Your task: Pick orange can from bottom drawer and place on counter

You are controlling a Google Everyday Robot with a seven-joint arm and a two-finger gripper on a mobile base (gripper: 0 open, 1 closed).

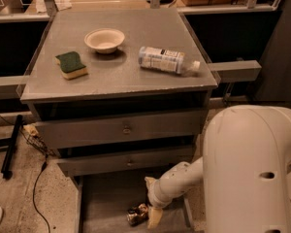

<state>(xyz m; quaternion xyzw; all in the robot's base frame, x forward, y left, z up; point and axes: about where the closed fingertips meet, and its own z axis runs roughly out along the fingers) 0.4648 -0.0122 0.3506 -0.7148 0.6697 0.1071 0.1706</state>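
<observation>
The orange can [137,214] lies on its side on the floor of the open bottom drawer [104,203], near the front. My gripper [151,199] reaches down into that drawer from the right and is open. Its lower cream finger [154,218] rests just right of the can and its upper finger [149,181] is well above it. The can is not held. The grey counter [121,76] on top of the cabinet is in full view above.
On the counter sit a white bowl [105,39], a green and yellow sponge [71,65] and a clear plastic bottle [165,60] lying on its side. My bulky white arm [247,169] fills the lower right. Cables [36,178] trail on the floor at left.
</observation>
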